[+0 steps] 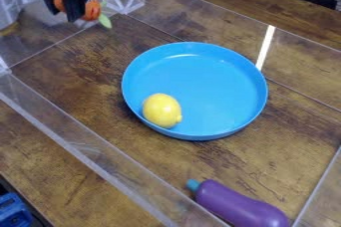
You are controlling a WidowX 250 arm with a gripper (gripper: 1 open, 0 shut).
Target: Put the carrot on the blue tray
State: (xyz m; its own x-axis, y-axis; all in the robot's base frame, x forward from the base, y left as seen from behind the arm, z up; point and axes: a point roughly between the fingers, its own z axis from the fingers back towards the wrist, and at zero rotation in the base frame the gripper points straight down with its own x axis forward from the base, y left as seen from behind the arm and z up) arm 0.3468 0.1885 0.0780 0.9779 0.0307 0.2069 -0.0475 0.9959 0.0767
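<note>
Carrot looks light, stiff, slightly slick. The gripper pinches its body, a sensible hold, leaves poking out beside.

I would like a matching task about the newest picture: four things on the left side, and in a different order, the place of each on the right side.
1. carrot
2. lemon
3. eggplant
4. tool

A. inside the blue tray, near its rim
B. closed on an orange thing
C. held up at the far left of the picture, its green top pointing away from the grip
D. on the wooden table, outside the tray, at the lower right

Pairs: 1-C, 2-A, 3-D, 4-B
</note>
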